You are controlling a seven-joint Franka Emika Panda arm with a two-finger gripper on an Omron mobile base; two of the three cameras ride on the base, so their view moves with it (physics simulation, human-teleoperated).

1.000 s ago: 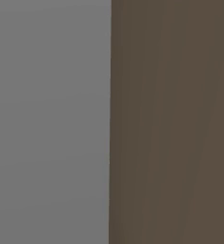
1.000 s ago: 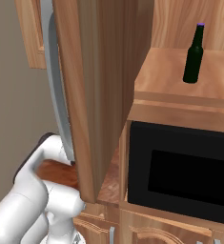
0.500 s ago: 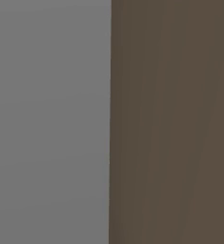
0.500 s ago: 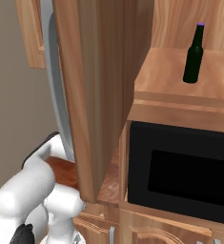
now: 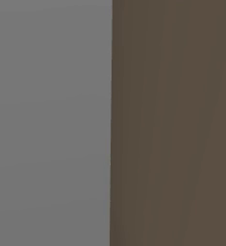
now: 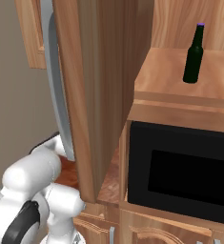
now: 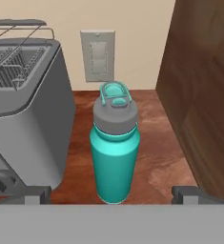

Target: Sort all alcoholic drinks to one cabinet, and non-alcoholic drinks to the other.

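Note:
A teal bottle (image 7: 115, 157) with a grey cap, one of the non-alcoholic drinks, stands upright on the reddish-brown counter (image 7: 156, 143) in the hand view. My gripper (image 7: 113, 194) is open, and its dark fingertips (image 7: 37, 193) sit wide apart at either side of the bottle's base without touching it. In the right base view a slim dark-green bottle (image 6: 194, 55) with a purple cap, one of the alcoholic drinks, stands on the wooden shelf (image 6: 180, 81) above the microwave (image 6: 180, 174). My white arm (image 6: 32, 190) shows low at the left there.
A grey toaster (image 7: 23, 119) stands close to the left of the teal bottle, and a dark wooden panel (image 7: 204, 95) rises at its right. A wall outlet plate (image 7: 98, 55) is behind it. An open cabinet door (image 6: 96, 95) hangs between arm and microwave.
In the right base view the arm's links have dropped and turned, so a dark joint now shows at lower left. The green bottle has not moved.

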